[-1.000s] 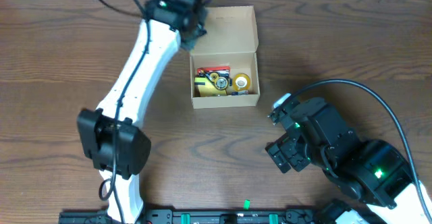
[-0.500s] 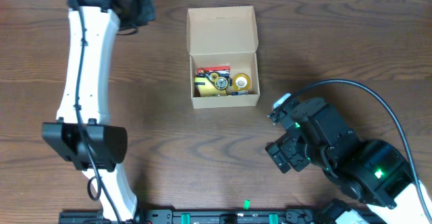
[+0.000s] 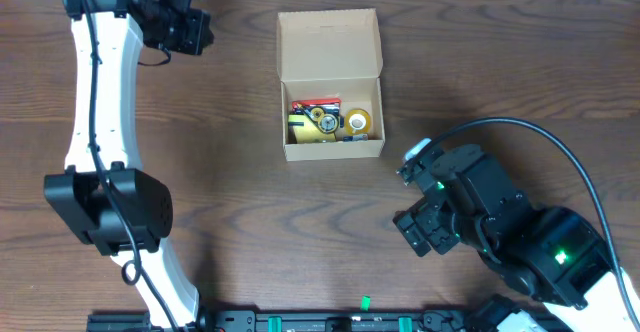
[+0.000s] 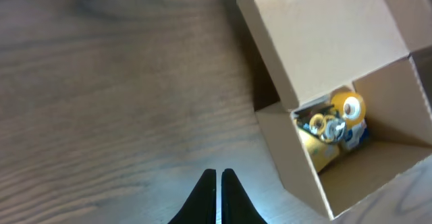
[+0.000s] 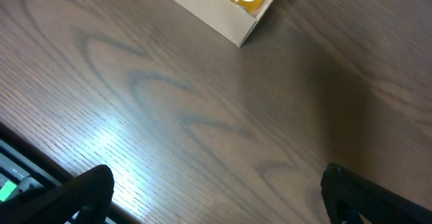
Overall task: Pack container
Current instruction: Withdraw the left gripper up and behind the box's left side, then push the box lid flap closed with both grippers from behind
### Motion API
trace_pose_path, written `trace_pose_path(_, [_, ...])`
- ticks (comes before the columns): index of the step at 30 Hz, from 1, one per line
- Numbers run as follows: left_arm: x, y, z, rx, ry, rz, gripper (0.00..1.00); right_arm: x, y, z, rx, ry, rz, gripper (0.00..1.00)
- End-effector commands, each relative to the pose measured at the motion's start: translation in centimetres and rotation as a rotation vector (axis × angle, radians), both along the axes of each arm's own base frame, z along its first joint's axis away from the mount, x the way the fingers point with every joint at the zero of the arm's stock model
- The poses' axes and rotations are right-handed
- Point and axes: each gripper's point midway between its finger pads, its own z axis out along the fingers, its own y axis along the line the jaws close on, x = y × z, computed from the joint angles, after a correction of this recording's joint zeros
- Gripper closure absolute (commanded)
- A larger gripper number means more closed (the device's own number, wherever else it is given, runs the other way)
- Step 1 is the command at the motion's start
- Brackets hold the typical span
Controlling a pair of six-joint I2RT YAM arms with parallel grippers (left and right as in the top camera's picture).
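The wide brown wooden counter (image 3: pixel 500 62) carries everything. The small tan cardboard box (image 3: pixel 330 42) sits near the far middle of it, with its flap lid folded back. The left end effector (image 4: pixel 218 177) is over the far left side, well apart from the box, clenched on nothing. The right end effector (image 5: pixel 217 177) hangs near the front right, spread wide and empty. A round yellow tape roll (image 3: pixel 359 122) lies inside the box with other small red and yellow bits.

Container (image 3: pixel 335 149) open from above, its raised flap (image 3: pixel 330 44) walls the 12 o'clock side; bare tabletop (image 3: pixel 300 222) rings it, left pincer (image 3: pixel 186 30) at 10, right pincer (image 3: pixel 416 230) at 5.
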Motion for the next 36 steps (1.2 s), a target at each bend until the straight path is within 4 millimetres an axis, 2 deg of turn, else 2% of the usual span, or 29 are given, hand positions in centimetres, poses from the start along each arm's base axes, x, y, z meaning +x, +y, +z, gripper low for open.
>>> trace_pose_path(1, [-0.2, -0.3, -1.4, -0.016, 0.025, -0.032, 0.94, 0.1, -0.1, 0.0, -0.008, -0.003, 0.005, 0.01])
trace_pose_path(15, [-0.8, -0.4, -4.3, -0.014, 0.069, -0.051, 0.94, 0.1, -0.1, -0.1, -0.011, 0.001, 0.004, 0.01])
trace_pose_path(22, [0.1, -2.7, -7.1, -0.101, 0.037, -0.085, 0.94, 0.4, 0.1, -0.2, -0.009, -0.004, 0.005, 0.01])
trace_pose_path(25, [1.1, -4.2, -7.0, -0.145, -0.018, -0.109, 0.94, 1.5, 1.6, 0.9, 0.065, -0.051, 0.010, 0.01])
trace_pose_path(27, [1.8, -5.1, -6.6, -0.164, -0.056, -0.124, 0.94, 1.2, 3.1, 1.3, 0.162, -0.021, 0.011, 0.01])
trace_pose_path(29, [2.4, -5.7, -6.6, -0.171, -0.071, -0.122, 0.94, 0.9, 3.7, 1.4, 0.206, 0.006, 0.001, 0.01])
trace_pose_path(32, [2.6, -6.1, -7.4, -0.182, -0.052, -0.109, 0.94, 2.8, 5.1, 3.1, 0.281, -0.075, -0.003, 0.01])
trace_pose_path(36, [3.1, -6.3, -9.3, -0.198, -0.010, -0.076, 0.94, 6.1, 7.5, 5.9, 0.388, -0.214, 0.005, 0.01])
